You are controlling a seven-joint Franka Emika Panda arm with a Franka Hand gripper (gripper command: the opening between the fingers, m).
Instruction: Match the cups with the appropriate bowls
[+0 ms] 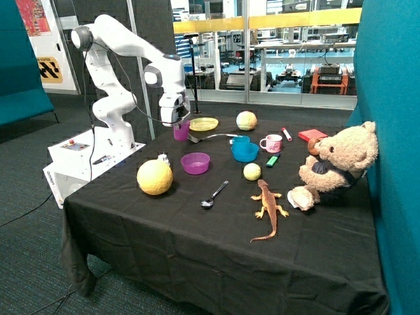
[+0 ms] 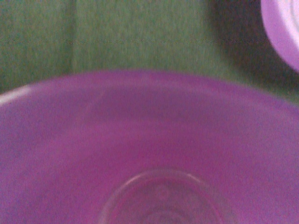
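Note:
The translucent purple cup point(image 1: 181, 130) is at the back of the table, next to the yellow plate. My gripper point(image 1: 176, 119) is right on top of it, at its rim. The cup's inside point(image 2: 154, 154) fills the wrist view. Whether the cup stands on the cloth or hangs just above it cannot be told. The purple-magenta bowl point(image 1: 195, 163) sits empty nearer the front, and its edge point(image 2: 285, 32) shows in the wrist view. The teal-blue cup point(image 1: 241, 140) stands inside the bright blue bowl point(image 1: 245, 153).
A yellow plate point(image 1: 204, 124), a white-and-pink mug point(image 1: 271, 143), balls point(image 1: 155, 176) point(image 1: 247, 120) point(image 1: 252, 171), a spoon point(image 1: 213, 195), a toy lizard point(image 1: 268, 207), a teddy bear point(image 1: 338, 164), markers and a red box share the black-clothed table point(image 1: 197, 243).

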